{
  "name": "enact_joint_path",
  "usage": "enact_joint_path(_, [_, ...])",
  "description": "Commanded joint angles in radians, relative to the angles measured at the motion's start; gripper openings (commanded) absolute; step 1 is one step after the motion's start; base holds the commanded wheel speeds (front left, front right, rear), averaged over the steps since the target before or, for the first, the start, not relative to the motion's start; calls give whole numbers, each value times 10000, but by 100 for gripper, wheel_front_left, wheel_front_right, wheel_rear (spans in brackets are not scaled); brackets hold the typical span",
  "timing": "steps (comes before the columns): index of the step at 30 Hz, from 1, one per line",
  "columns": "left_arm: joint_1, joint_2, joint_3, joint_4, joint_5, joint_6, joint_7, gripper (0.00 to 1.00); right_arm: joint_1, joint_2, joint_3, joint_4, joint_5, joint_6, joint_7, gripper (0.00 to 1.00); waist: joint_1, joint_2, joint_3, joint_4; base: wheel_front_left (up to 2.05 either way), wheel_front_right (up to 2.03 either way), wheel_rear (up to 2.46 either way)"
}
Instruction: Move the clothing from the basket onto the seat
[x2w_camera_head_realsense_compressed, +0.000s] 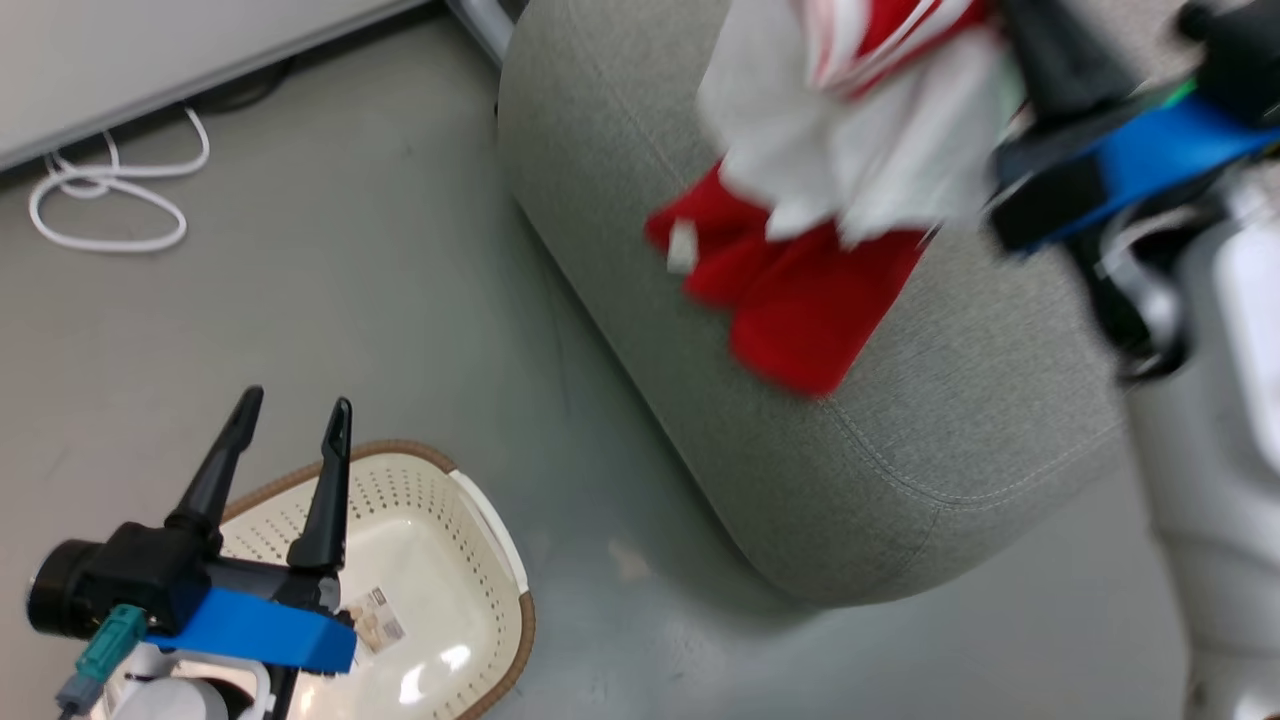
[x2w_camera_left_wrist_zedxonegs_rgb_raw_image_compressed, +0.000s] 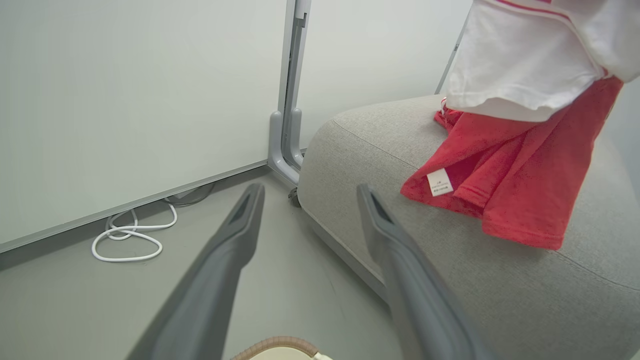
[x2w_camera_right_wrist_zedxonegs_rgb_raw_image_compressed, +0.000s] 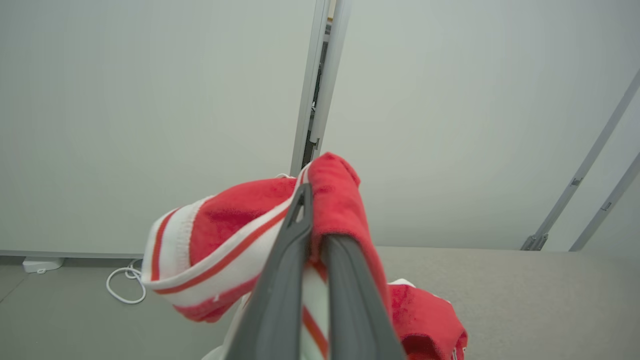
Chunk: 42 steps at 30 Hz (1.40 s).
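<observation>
Red and white clothing (x2w_camera_head_realsense_compressed: 830, 200) hangs from my right gripper (x2w_camera_right_wrist_zedxonegs_rgb_raw_image_compressed: 314, 220), which is shut on its red-white striped trim (x2w_camera_right_wrist_zedxonegs_rgb_raw_image_compressed: 225, 260). The lower red part (x2w_camera_left_wrist_zedxonegs_rgb_raw_image_compressed: 515, 185) rests on the grey seat (x2w_camera_head_realsense_compressed: 950, 430), and a small white tag (x2w_camera_left_wrist_zedxonegs_rgb_raw_image_compressed: 440, 182) shows on it. My left gripper (x2w_camera_head_realsense_compressed: 296, 400) is open with nothing between its fingers and hovers over the cream basket (x2w_camera_head_realsense_compressed: 470, 520) at the lower left. The basket floor shows only a paper label (x2w_camera_head_realsense_compressed: 375, 620). The left wrist view looks past the open fingers (x2w_camera_left_wrist_zedxonegs_rgb_raw_image_compressed: 235, 235) toward the seat's (x2w_camera_left_wrist_zedxonegs_rgb_raw_image_compressed: 500, 295) front edge.
A white cable (x2w_camera_head_realsense_compressed: 110, 200) lies coiled on the grey floor by the wall panel (x2w_camera_left_wrist_zedxonegs_rgb_raw_image_compressed: 125, 100). A metal post (x2w_camera_left_wrist_zedxonegs_rgb_raw_image_compressed: 289, 125) stands behind the seat's corner. My pale body (x2w_camera_head_realsense_compressed: 1220, 450) fills the right edge. The floor between basket and seat is bare.
</observation>
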Motion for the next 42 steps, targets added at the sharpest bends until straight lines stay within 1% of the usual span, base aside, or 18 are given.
enact_joint_path(1, [-221,126,16,-192,76,60,45,100,-596,-216,-322,-179,138,1,139,0,-1,0,675,228,0,0,0])
enact_joint_path(5, [-515,411,40,-848,285,85,306,100,-2086,-909,-1542,-514,310,1,833,0,-1,0,1550,363,0,0,0])
enact_joint_path(8, [-743,638,39,-1386,441,111,579,100,-3132,-1565,-2434,-368,436,1,1231,0,-1,0,2198,498,0,0,0])
enact_joint_path(10, [-873,792,83,-1737,531,141,737,100,-3742,-1928,-2965,-184,429,1,1326,0,-1,0,2594,576,0,0,0])
enact_joint_path(14, [-1074,1078,199,-2412,696,198,965,100,-4507,-2200,-4138,412,433,1,1104,0,-1,0,3336,641,0,0,0])
enact_joint_path(18, [-1221,1262,184,-2942,861,240,1146,100,-4539,-2183,-4643,1457,108,3,793,0,-1,0,3965,667,0,0,0])
enact_joint_path(22, [-1342,1341,121,-3218,932,211,1240,100,-4077,-1916,-4839,2750,-194,1,284,0,-1,0,4394,736,0,0,0])
enact_joint_path(27, [-1354,1380,-13,-3222,946,154,1272,100,-3743,-1633,-4916,4460,-597,1,-241,0,-1,0,4528,863,0,0,0])
enact_joint_path(31, [-1390,1359,-65,-3127,881,136,1229,100,-3580,-1485,-4941,5575,-944,1,-499,0,-1,0,4483,957,0,0,0])
enact_joint_path(32, [-1406,1352,-69,-3085,871,138,1210,100,-3567,-1435,-4975,5818,-1010,1,-552,18,-1,0,4447,968,0,0,0])
enact_joint_path(33, [-1409,1344,-77,-3032,864,138,1184,100,-3552,-1401,-5002,6003,-1106,1,-631,78,-1,0,4392,976,0,0,0])
enact_joint_path(34, [-1414,1320,-89,-2983,848,139,1147,100,-3574,-1401,-5024,6134,-1202,1,-714,100,-1,0,4320,994,0,0,0])
enact_joint_path(38, [-1493,1138,-201,-2656,800,132,854,100,-3603,-1237,-5058,6567,-1509,1,-1096,100,-1,0,3899,1113,0,0,0])
enact_joint_path(42, [-1543,850,-373,-2094,655,102,474,100,-3174,-1116,-4809,6914,-1752,1,-1400,100,-1,0,3196,1265,0,0,0])
